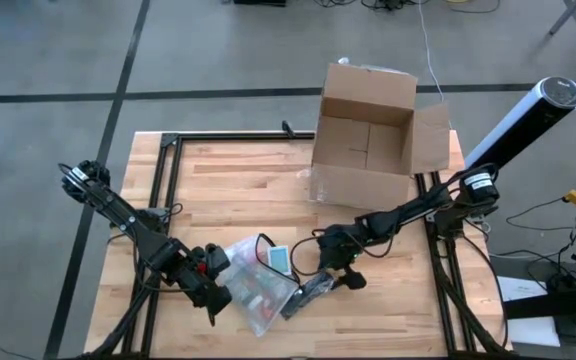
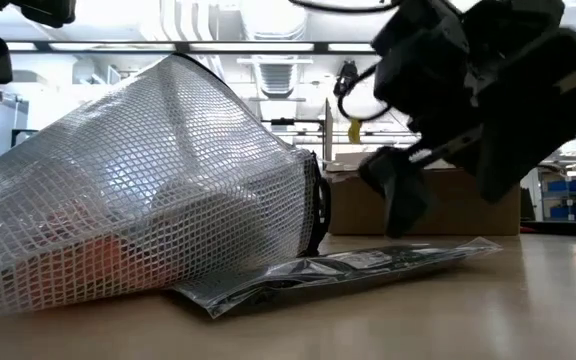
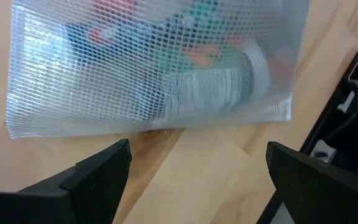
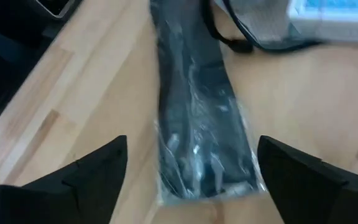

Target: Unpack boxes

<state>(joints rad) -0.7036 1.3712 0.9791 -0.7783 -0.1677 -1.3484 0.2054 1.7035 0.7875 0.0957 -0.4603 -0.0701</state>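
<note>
While the open, empty right claw [image 1: 320, 285] hovers, the cardboard box [image 1: 368, 140] sits well beyond.

I see the wooden worktop [image 1: 238, 180] carrying an open cardboard box [image 1: 368, 135], a mesh pouch [image 1: 253, 280] and a dark plastic packet [image 1: 313, 291].

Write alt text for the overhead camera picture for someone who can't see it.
An open brown cardboard box sits at the far edge of a wooden table, flaps spread. Nearer, the left claw hovers open beside a mesh zip pouch, and the right claw is open over a dark plastic-wrapped packet next to the pouch.
</note>
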